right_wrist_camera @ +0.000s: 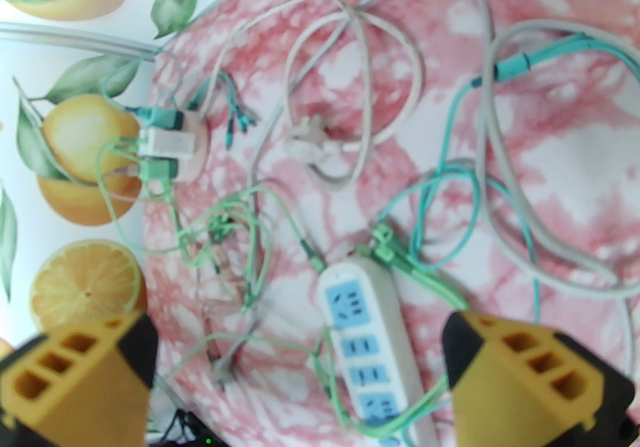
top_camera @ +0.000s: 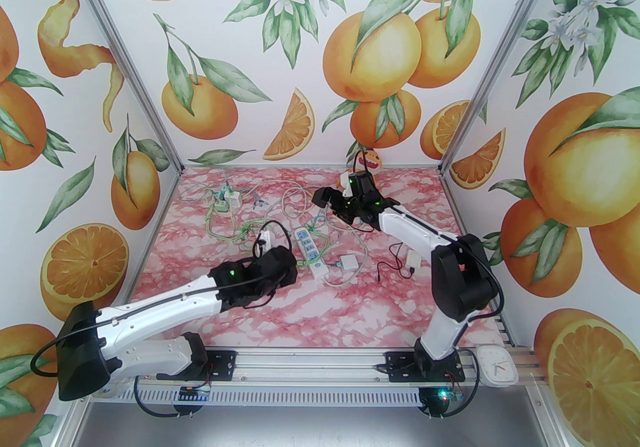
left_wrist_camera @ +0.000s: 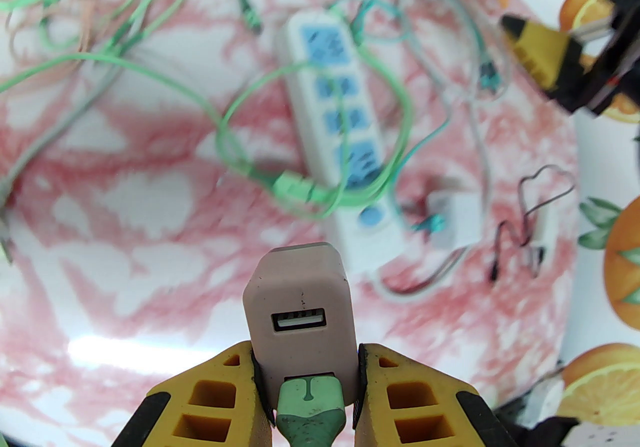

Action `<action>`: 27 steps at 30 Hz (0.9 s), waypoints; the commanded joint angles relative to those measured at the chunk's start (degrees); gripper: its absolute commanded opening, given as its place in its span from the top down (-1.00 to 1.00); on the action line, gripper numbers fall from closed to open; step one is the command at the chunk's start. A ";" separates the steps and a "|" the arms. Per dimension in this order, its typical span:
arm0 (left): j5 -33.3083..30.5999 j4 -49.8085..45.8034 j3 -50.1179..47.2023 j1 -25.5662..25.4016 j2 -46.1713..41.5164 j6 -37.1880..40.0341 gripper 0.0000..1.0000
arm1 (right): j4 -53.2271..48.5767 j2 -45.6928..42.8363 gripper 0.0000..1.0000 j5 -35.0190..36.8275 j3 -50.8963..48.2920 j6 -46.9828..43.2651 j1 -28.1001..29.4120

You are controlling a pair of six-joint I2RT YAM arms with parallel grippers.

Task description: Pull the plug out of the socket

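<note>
left gripper (left_wrist_camera: 308,366): closed on pink charger (left_wrist_camera: 300,300); green plug (left_wrist_camera: 309,410) seated in its lower port
right gripper (right_wrist_camera: 298,341): jaws spread wide, held over power strip (right_wrist_camera: 371,352)
power strip: laid mid-table (top_camera: 350,307), green cables (left_wrist_camera: 235,100) draped across

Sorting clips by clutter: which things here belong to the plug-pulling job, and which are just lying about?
Job: left gripper, shut on the charger block; green plug in its lower port; right gripper, open.
Lying about: power strip; adapter cluster; white adapter; wired module; clock.
</note>
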 commanded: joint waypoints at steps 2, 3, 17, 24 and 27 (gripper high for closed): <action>-4.62 8.63 -5.43 -3.36 -0.32 -5.18 0.58 | -0.05 -4.85 -0.99 1.73 -3.56 0.33 0.35; -5.16 10.94 -7.01 -4.18 0.01 -5.64 0.57 | -0.02 -5.69 -0.99 1.72 -4.37 0.32 0.43; -8.04 17.55 -10.80 -9.47 9.57 -9.57 0.39 | -4.79 -11.99 -0.99 3.39 -9.22 -2.89 4.04; -9.21 9.73 -10.85 -11.18 5.85 -12.08 -0.15 | -5.10 -11.37 -0.99 3.82 -8.46 -3.29 4.57; -8.46 4.04 -10.01 -11.38 4.08 -13.73 -0.53 | -4.95 -11.37 -0.99 4.22 -8.26 -3.47 4.57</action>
